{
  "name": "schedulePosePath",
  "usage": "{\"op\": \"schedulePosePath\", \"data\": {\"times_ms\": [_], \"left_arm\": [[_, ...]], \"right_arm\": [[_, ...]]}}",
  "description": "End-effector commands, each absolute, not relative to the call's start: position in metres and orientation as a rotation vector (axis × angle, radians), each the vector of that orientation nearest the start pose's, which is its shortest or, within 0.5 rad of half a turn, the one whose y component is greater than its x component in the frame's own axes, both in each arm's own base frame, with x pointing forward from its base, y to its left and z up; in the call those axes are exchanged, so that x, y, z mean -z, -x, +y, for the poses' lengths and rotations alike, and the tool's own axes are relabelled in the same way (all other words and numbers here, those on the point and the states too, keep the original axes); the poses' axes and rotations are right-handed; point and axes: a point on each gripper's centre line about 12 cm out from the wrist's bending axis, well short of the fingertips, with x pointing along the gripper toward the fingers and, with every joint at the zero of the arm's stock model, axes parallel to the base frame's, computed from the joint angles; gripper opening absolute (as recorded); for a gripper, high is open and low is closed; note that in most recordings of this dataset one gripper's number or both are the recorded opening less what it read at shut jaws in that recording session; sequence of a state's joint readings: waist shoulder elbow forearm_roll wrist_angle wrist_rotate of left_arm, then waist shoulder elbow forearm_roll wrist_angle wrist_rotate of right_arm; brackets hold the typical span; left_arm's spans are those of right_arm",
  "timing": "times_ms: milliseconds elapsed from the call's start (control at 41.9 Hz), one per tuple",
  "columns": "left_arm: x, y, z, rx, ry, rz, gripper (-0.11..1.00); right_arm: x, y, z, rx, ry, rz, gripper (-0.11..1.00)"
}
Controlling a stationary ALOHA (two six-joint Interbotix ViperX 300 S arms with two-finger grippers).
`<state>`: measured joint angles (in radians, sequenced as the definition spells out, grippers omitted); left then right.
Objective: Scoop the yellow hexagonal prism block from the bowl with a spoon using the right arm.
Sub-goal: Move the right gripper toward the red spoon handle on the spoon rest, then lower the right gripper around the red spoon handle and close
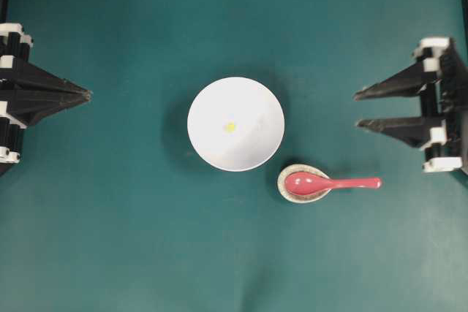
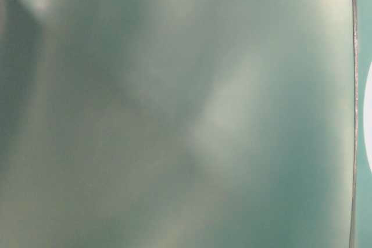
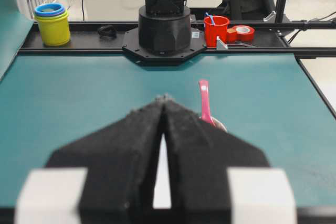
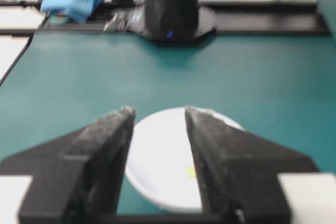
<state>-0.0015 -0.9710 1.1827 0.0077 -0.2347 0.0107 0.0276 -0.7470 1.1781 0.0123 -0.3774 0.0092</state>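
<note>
The spoon (image 1: 333, 183) lies with its long axis left to right, its scoop resting in the speckled rest (image 1: 301, 184) and its handle pointing right, just beside the bowl (image 1: 235, 123) at its lower right. The yellow hexagonal prism block (image 1: 230, 127) sits near the bowl's centre. The right gripper (image 1: 357, 109) stands wide apart, holding nothing; the left gripper (image 1: 88, 95) is pressed closed. No writing is readable.
</note>
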Motion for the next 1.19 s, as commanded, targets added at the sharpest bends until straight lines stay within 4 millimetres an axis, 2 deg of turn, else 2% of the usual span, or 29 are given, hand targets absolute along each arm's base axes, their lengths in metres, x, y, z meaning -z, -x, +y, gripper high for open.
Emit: {"op": "schedulePosePath", "data": {"times_ms": [0,287,597,955,1170], "left_arm": [[-0.292,-0.199,-0.001,0.004,-0.023,-0.038,0.00],[-0.290,-0.199,-0.001,0.004,-0.023,-0.028,0.00],[-0.290,-0.199,-0.001,0.005,-0.024,-0.023,0.00],[-0.290,-0.199,-0.001,0.004,-0.026,-0.022,0.00],[-0.289,-0.199,-0.001,0.006,-0.026,-0.017,0.00]], "right_arm": [[-0.249,-0.239,0.008,-0.025,-0.040,0.070,0.50],[-0.198,-0.256,0.017,-0.021,-0.092,0.153,0.50],[-0.153,-0.255,0.031,0.001,-0.148,0.207,0.50],[-0.125,-0.238,0.052,0.019,-0.176,0.235,0.50],[-0.112,-0.236,0.062,0.024,-0.171,0.272,0.48]]}}
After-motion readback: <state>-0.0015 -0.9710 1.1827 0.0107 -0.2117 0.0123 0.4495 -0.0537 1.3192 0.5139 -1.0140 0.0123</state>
